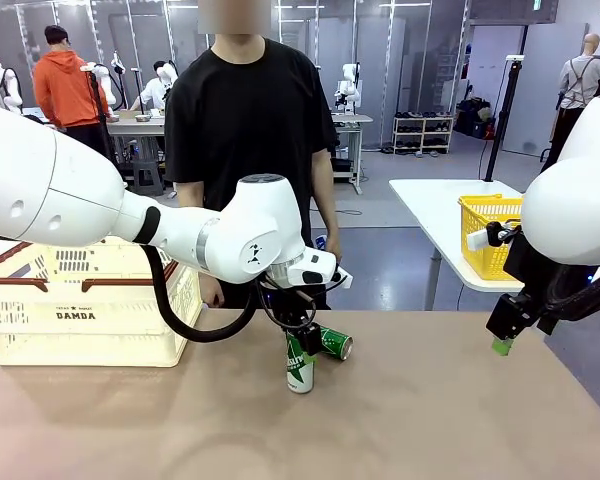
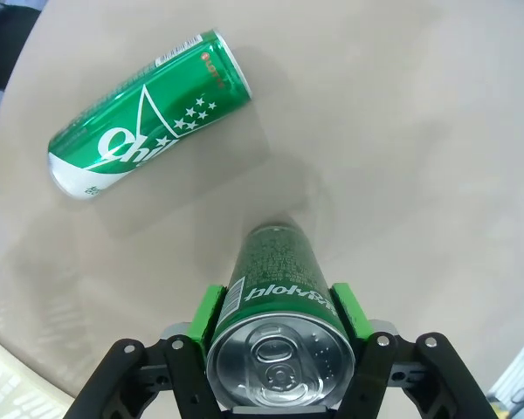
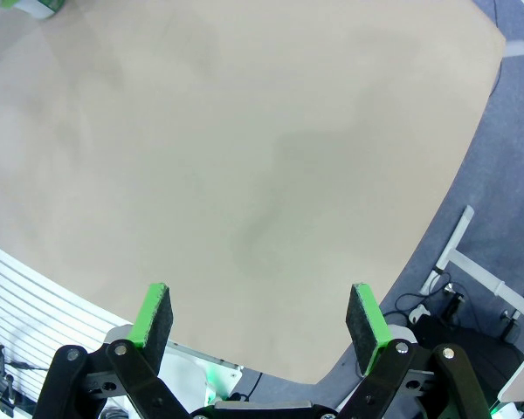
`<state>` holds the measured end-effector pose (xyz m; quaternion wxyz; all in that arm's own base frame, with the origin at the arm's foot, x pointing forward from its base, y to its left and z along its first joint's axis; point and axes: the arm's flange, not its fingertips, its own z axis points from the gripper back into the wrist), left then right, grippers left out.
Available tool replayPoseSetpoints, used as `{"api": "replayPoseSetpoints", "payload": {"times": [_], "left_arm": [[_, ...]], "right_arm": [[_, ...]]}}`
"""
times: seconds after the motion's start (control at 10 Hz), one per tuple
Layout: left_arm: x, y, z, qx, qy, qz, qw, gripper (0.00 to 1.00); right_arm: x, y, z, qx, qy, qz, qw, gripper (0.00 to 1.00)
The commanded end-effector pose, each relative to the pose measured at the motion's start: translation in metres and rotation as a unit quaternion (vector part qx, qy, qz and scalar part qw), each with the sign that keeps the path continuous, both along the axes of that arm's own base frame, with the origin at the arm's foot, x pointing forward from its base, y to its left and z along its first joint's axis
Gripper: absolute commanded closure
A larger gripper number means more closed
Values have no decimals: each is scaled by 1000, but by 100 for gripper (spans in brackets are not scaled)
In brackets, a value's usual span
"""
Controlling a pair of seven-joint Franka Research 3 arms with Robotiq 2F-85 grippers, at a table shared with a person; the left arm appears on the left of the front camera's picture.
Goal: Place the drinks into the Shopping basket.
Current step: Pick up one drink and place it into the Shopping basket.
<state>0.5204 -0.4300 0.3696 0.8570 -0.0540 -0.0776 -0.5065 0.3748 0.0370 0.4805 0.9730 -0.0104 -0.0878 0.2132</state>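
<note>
Mid-table, a green drink can (image 1: 300, 368) stands upright with my left gripper (image 1: 298, 338) shut on its upper part. In the left wrist view the green pads (image 2: 211, 307) press both sides of this can (image 2: 279, 288), whose silver top faces the camera. A second green can with white lettering (image 1: 335, 342) (image 2: 148, 113) lies on its side just behind it. The cream Shopping basket (image 1: 80, 310), marked DAMDA, sits at the table's left. My right gripper (image 1: 502, 340) (image 3: 260, 316) hangs open over bare table at the right, nothing between its fingers.
A person in a black shirt (image 1: 248, 130) stands at the far edge behind the cans. A yellow mesh basket (image 1: 490, 235) rests on a white side table at the right. The tan tabletop (image 1: 430, 420) has free room in front and to the right.
</note>
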Motion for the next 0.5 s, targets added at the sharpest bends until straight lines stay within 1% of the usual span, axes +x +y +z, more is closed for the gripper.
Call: {"api": "replayPoseSetpoints", "payload": {"times": [0.0, 0.1, 0.3, 0.4], "left_arm": [[-9, 9, 13, 26, -2, 4, 1000, 100], [-14, 17, 24, 33, -8, 15, 999, 100], [-21, 44, 62, 26, -9, 26, 999, 100], [-21, 60, 83, 11, -17, 43, 999, 100]], "right_arm": [[0, -1, 1, -2, 1, 6, 1000, 0], [0, -1, 1, -2, 1, 6, 1000, 0], [0, -1, 1, -2, 1, 6, 1000, 0], [0, -1, 1, -2, 1, 6, 1000, 0]]}}
